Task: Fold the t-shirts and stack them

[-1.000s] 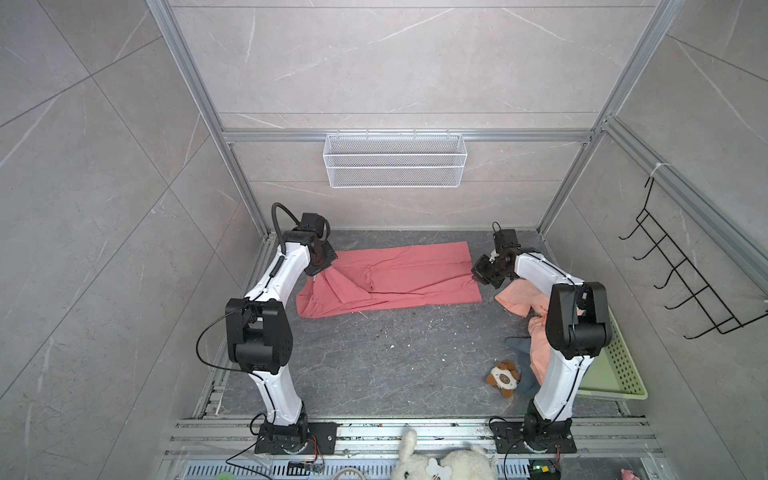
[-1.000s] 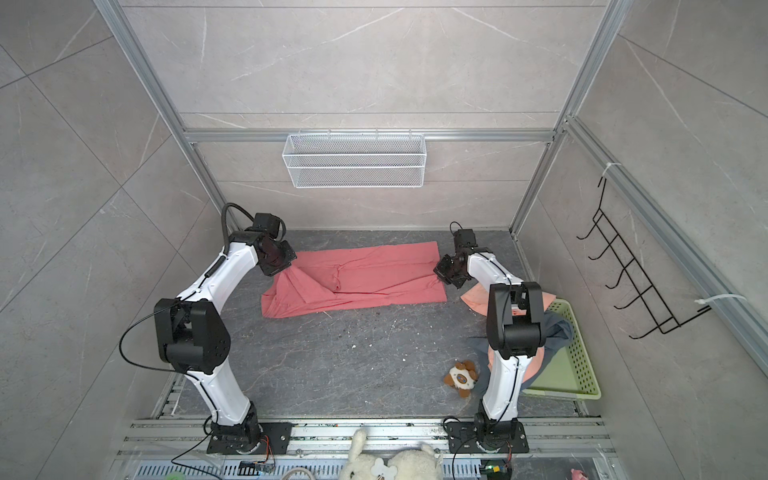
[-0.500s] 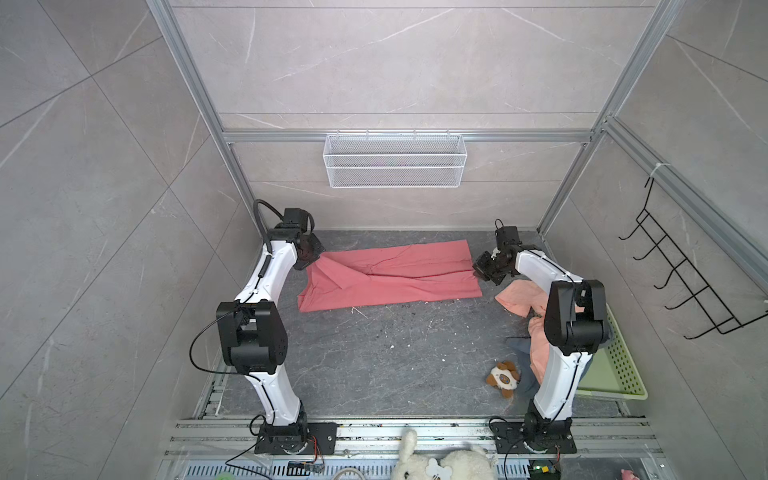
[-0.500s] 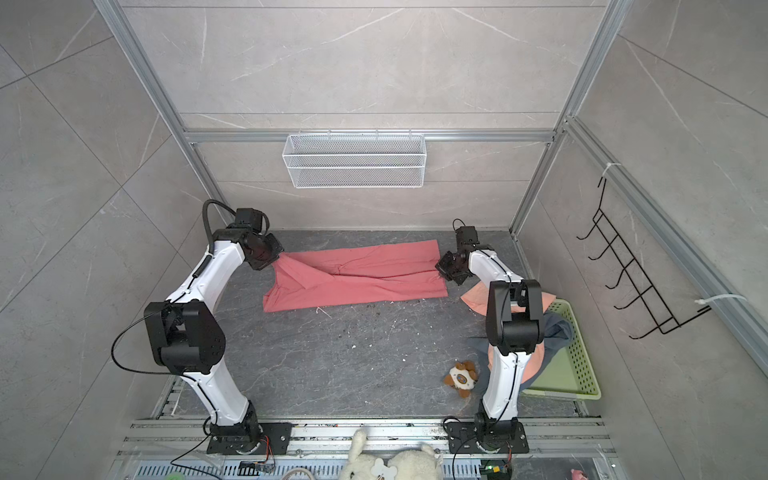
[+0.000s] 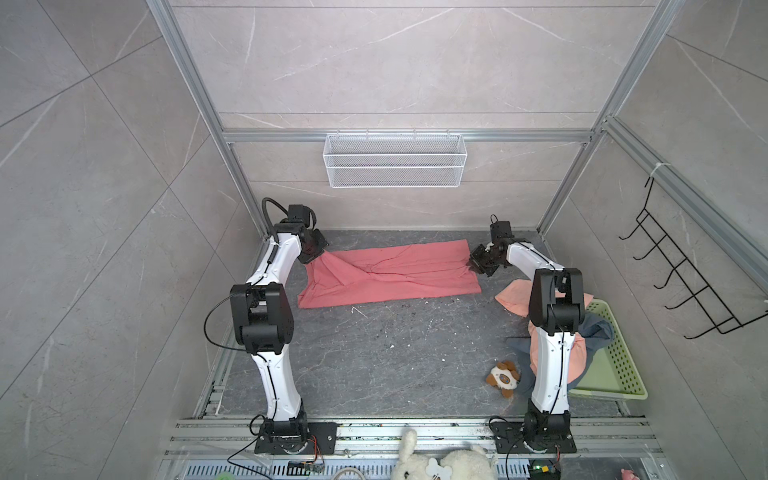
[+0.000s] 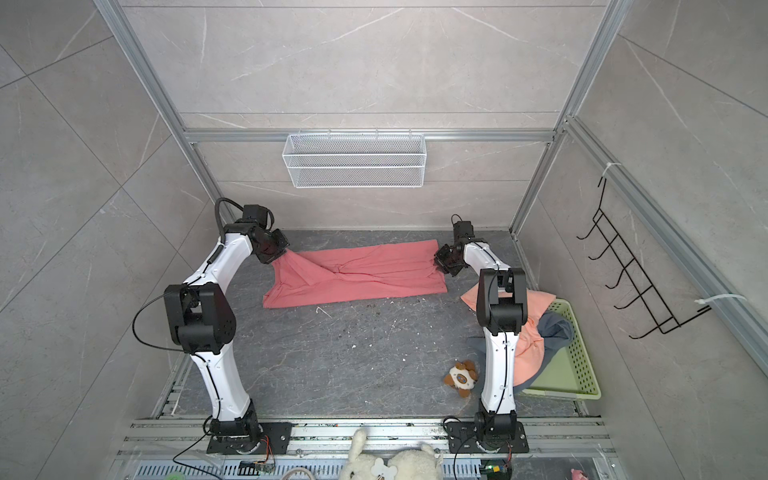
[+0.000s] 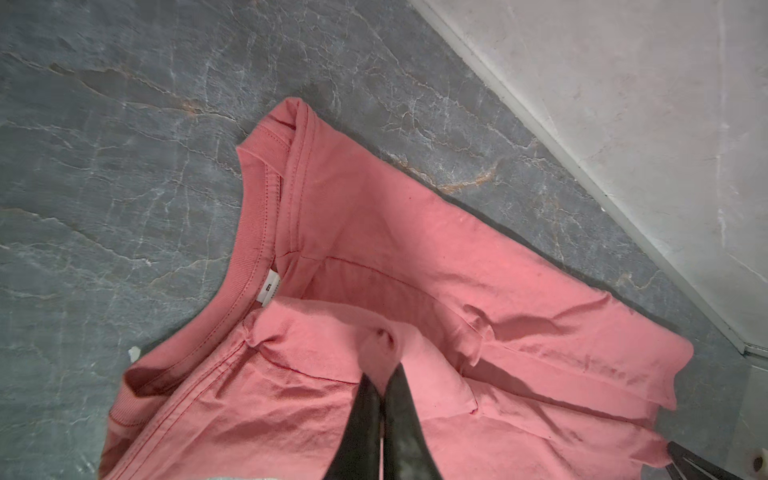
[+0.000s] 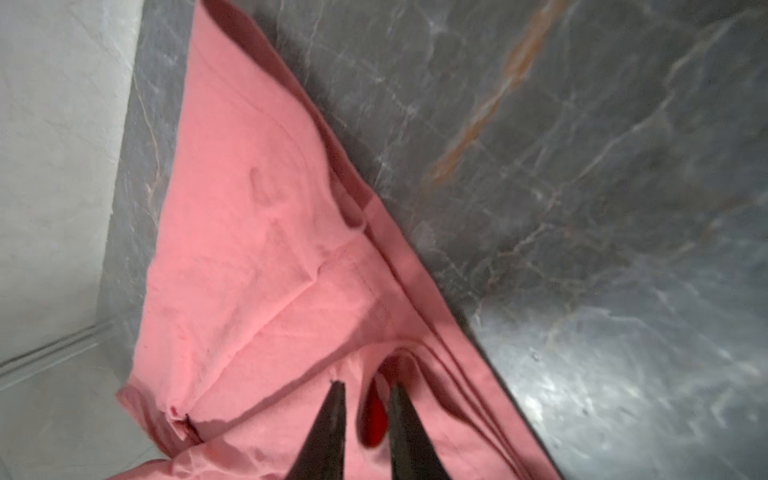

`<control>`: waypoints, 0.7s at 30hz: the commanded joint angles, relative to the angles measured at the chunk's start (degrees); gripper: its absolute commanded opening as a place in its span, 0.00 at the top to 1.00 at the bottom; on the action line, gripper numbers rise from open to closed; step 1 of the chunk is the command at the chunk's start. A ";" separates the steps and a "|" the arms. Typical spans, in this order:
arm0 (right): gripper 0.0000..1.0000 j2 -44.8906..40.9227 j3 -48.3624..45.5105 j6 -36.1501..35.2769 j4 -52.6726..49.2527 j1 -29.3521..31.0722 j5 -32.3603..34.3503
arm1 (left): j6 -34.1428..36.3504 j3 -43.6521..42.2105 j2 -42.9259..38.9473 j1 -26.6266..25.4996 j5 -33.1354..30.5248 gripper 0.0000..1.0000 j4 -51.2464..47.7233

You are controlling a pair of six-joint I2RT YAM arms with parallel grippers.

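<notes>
Left wrist view puts my left fingers [image 7: 361, 424] pressed together on a small raised pinch of the coral-red cotton t-shirt [image 7: 436, 249], close to its ribbed collar [image 7: 253, 232]. That end lifts off the dark grey stone-look surface [image 5: 395, 353] in a little tent. I judge the hold is there to draw the shoulder end taut while the cloth is laid long and narrow along the back wall [image 5: 395, 208], ready for a fold. At the opposite end my right fingers [image 8: 324, 432] stand slightly apart, with a loop of cloth lying loose in the gap. I judge nothing is clamped there. In both top views the shirt lies stretched between my two arms. The light peach t-shirt [image 5: 513, 297] and slate blue-grey t-shirt [image 5: 598, 330] lie heaped, unfolded, over the pale green perforated plastic basket [image 5: 621, 361] beside my right arm, clear of the folding space.
</notes>
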 commanded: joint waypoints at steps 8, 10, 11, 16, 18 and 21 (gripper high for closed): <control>0.69 1.01 1.97 8.66 13.57 -4.29 -6.89 | -7.59 4.66 7.25 4.71 8.84 0.72 7.17; 0.68 -0.54 0.66 7.14 13.01 -4.10 -6.56 | -8.57 4.53 7.22 5.08 7.98 0.63 7.37; 0.68 -1.79 -0.46 5.86 12.19 -4.01 -6.02 | -8.65 4.20 6.83 5.08 7.28 0.56 7.57; 0.62 -8.09 -7.45 -0.22 7.16 -2.95 -3.05 | -8.47 -0.20 3.12 5.01 5.52 0.40 9.47; 0.60 -10.42 -11.22 -1.00 7.23 -2.63 -3.02 | -8.52 -2.47 1.57 4.78 5.98 0.38 9.97; 0.59 -13.73 -16.68 -1.37 8.09 -1.40 -3.25 | -8.41 -6.45 -0.92 3.17 5.91 0.38 9.95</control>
